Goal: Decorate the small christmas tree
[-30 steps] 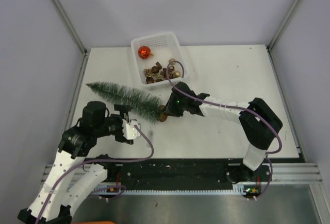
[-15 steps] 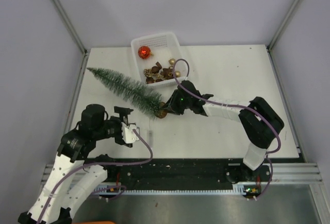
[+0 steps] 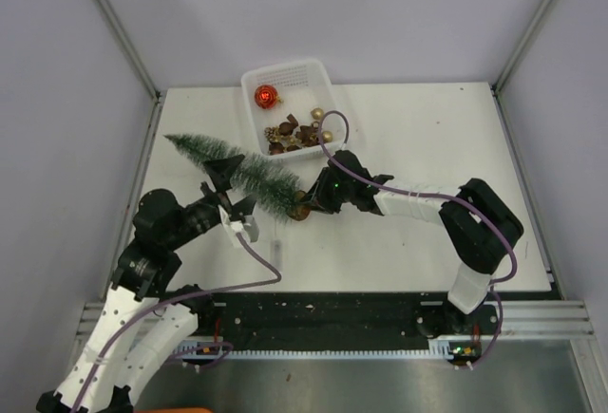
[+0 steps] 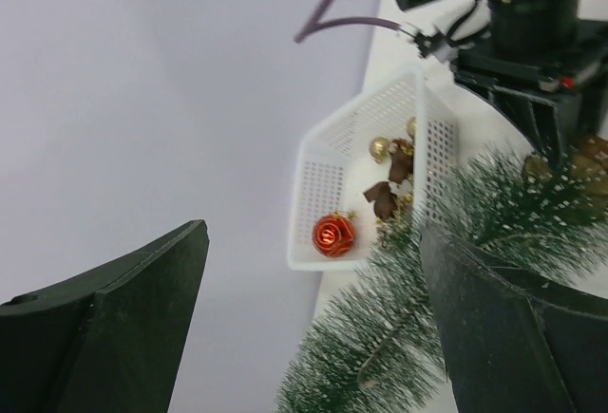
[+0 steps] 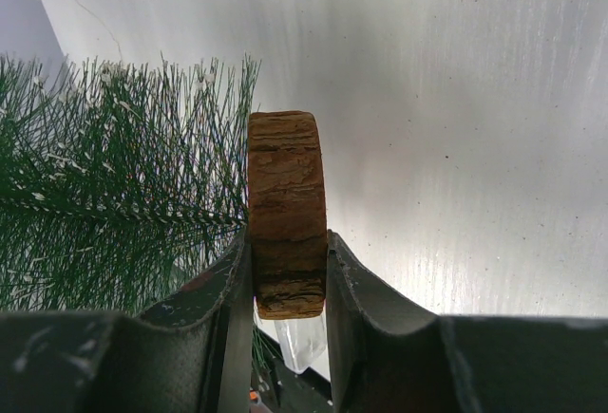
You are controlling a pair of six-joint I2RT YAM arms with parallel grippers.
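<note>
The right gripper (image 5: 288, 271) clamps the rim of the round wooden base (image 5: 287, 204) of the small christmas tree (image 3: 237, 168). The tree lies tilted left of the table's (image 3: 427, 147) centre, its tip toward 10 o'clock. The left gripper (image 3: 228, 193) hovers at the tree's middle, jaws wide apart. Standing the tree upright appears to be the job: the left should close gently on the stem, while the right pivots the base flat. The tree is slim, dark green and frost-tipped. Baubles wait in the white basket (image 3: 313, 69) at 12 o'clock.

White table (image 3: 427, 128): white perforated basket (image 3: 296, 79) at far edge.
</note>
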